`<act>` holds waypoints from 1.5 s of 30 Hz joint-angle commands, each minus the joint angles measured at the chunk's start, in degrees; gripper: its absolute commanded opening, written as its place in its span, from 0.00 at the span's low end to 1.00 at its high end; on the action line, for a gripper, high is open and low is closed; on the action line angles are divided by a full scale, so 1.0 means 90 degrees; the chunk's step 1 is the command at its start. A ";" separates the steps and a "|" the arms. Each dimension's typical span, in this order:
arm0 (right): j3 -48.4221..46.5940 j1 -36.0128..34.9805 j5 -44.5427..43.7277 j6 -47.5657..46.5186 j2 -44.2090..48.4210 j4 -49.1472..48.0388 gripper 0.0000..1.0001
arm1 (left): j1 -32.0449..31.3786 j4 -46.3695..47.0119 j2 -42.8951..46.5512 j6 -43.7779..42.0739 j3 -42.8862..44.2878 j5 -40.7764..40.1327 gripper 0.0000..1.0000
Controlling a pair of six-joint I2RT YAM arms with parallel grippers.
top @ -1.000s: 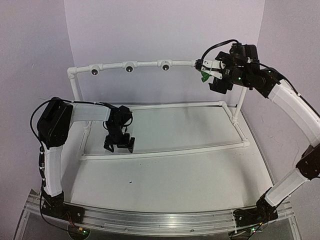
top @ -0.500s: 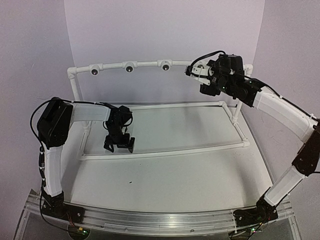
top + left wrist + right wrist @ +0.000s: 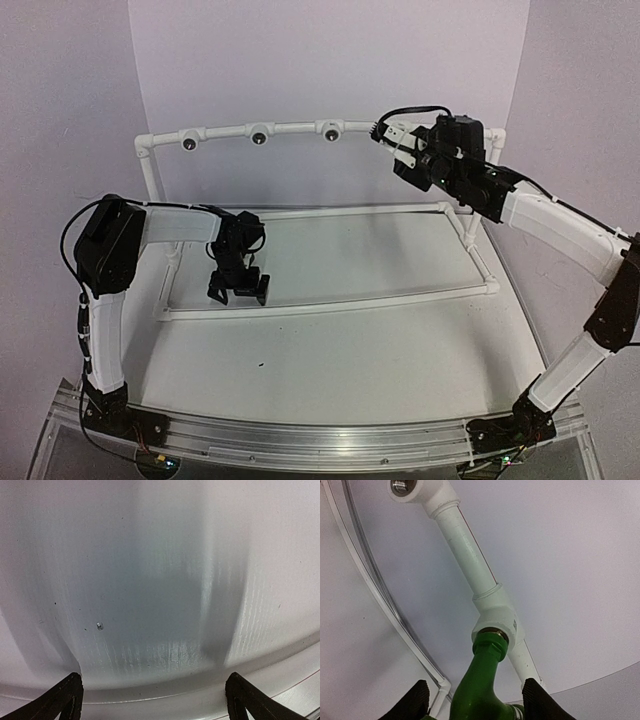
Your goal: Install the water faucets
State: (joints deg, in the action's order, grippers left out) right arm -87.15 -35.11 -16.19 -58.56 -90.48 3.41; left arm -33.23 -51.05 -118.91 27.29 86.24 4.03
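The right gripper [image 3: 476,702] is seen pinched on the lower body of the green faucet [image 3: 482,675], with a finger at either flank. The faucet's long axis runs straight away from the gripper, and its threaded end is set at the mouth of the white tee fitting [image 3: 496,611]. A twist about that axis is judged to be needed. The left gripper [image 3: 155,700], spread and holding nothing, is kept well apart from the white tee fitting, low over the table [image 3: 160,580].
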 commanded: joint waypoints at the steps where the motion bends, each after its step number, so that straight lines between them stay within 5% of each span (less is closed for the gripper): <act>1: 0.0211 -0.0015 0.0079 0.0903 0.0088 0.0008 0.55 | -0.0067 -0.0281 0.0316 0.0011 -0.0012 -0.0022 0.98; 28: 0.0402 0.0088 0.0987 0.4421 0.0025 0.0197 0.34 | -0.0067 -0.0384 0.0253 -0.0091 0.0103 -0.0113 0.99; 45: 0.0396 0.0912 0.2762 0.6607 0.0026 0.0200 0.26 | -0.0061 -0.0411 0.0080 -0.0181 0.0285 -0.0119 0.99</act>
State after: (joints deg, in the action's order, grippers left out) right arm -85.14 -30.02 2.82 -9.17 -88.76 -1.22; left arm -33.34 -51.25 -118.89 26.89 86.29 3.16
